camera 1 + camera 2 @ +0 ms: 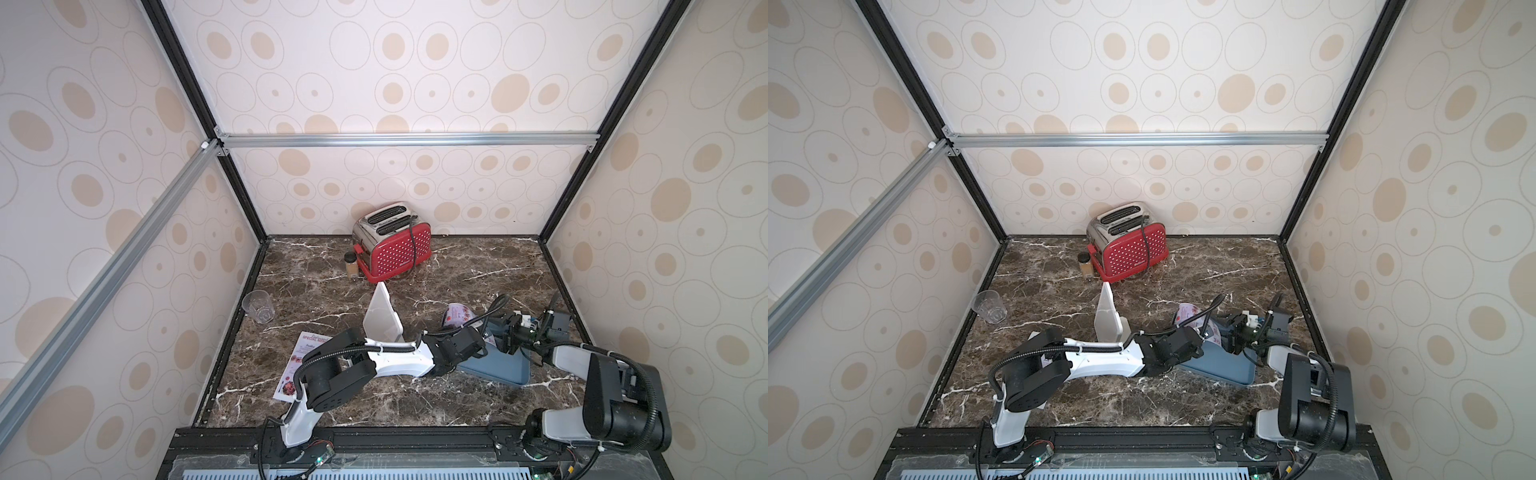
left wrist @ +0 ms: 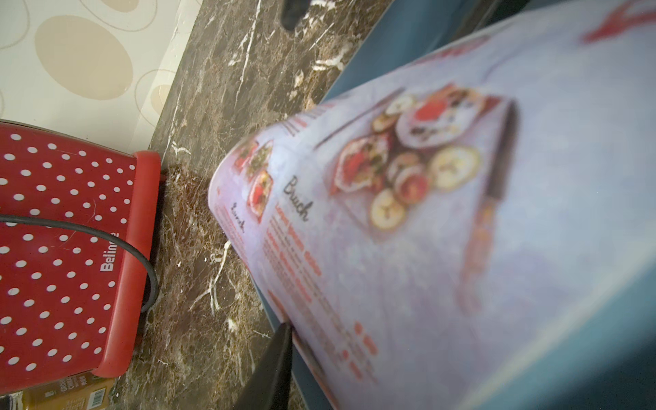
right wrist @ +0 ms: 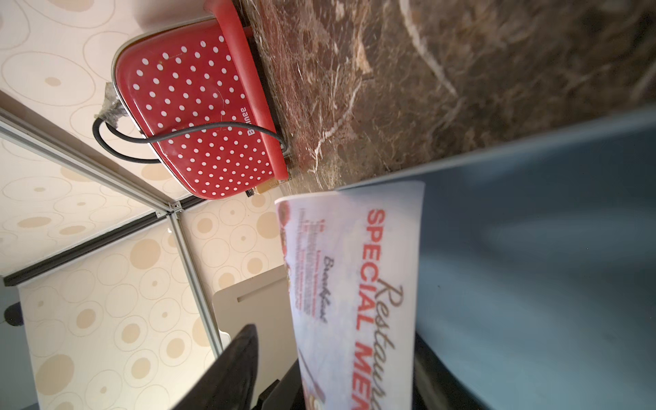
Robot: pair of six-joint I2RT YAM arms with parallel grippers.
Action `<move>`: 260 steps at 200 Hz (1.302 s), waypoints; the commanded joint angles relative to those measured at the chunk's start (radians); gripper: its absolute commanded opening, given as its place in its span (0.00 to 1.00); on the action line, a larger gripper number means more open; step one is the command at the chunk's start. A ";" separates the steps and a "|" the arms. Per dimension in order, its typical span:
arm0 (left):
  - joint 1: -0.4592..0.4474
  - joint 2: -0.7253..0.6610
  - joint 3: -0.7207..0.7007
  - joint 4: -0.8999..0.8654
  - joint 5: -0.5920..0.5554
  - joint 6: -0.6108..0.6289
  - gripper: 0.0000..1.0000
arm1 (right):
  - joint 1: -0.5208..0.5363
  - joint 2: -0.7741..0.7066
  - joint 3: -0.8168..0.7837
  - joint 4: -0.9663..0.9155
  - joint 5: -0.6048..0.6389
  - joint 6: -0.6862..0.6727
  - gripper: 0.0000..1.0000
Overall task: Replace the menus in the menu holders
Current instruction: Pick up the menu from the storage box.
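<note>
menu (image 3: 351, 269) stands curled above blue-grey tray (image 1: 500, 372), heading edge between right gripper (image 3: 333, 358) fingers, spread, not yet pinching. left gripper (image 2: 287, 170) fingers apart beside sheet; can't tell whether they grip it. close your right squarely on heading margin, then lift toward acrylic menu holder (image 1: 380, 318); squeeze gently, paper likely creases easily

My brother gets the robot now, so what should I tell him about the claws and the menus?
Left claw: at the curled menu above the blue-grey tray; grip unclear.
Right claw: open, straddling that menu's edge.
Second menu: flat on the table, partly under the left arm.
Menu holder: upright mid-table, no menu visible inside.
Done: one menu raised off the tray.
To do: slide a menu into the holder.
</note>
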 commanded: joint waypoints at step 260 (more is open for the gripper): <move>0.586 -0.764 0.047 -0.319 0.367 -0.590 0.91 | 0.900 -0.187 1.303 -1.421 0.703 -0.726 0.00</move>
